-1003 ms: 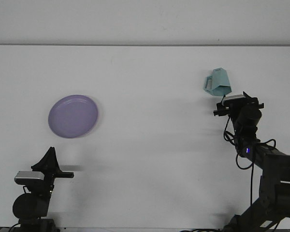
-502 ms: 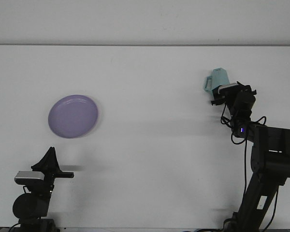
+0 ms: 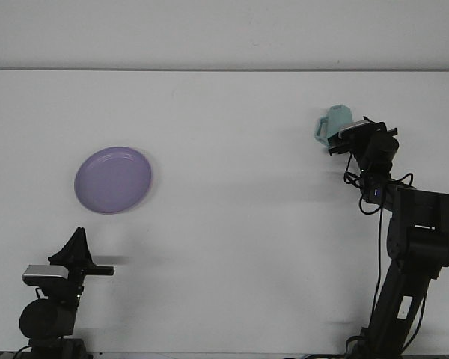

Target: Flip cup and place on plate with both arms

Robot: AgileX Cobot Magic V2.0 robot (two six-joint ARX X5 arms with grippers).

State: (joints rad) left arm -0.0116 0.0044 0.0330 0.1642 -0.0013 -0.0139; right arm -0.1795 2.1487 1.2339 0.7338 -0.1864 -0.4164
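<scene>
A light teal cup [image 3: 336, 123] lies on its side on the white table at the right, its handle to the left. My right gripper [image 3: 349, 134] has reached it from the near side, and the wrist hides the place where they meet. A purple plate [image 3: 113, 179] lies flat on the left of the table, with nothing on it. My left gripper [image 3: 78, 244] rests low at the near left, well below the plate, shut and holding nothing.
The white table [image 3: 232, 202] runs from the front edge to a pale wall at the back. My right arm [image 3: 415, 239] rises steeply at the right edge, with cables hanging along it.
My right arm has stretched forward and down, bringing its gripper from just below the cup up against its near side. The cup, the plate and the left arm have not moved.
</scene>
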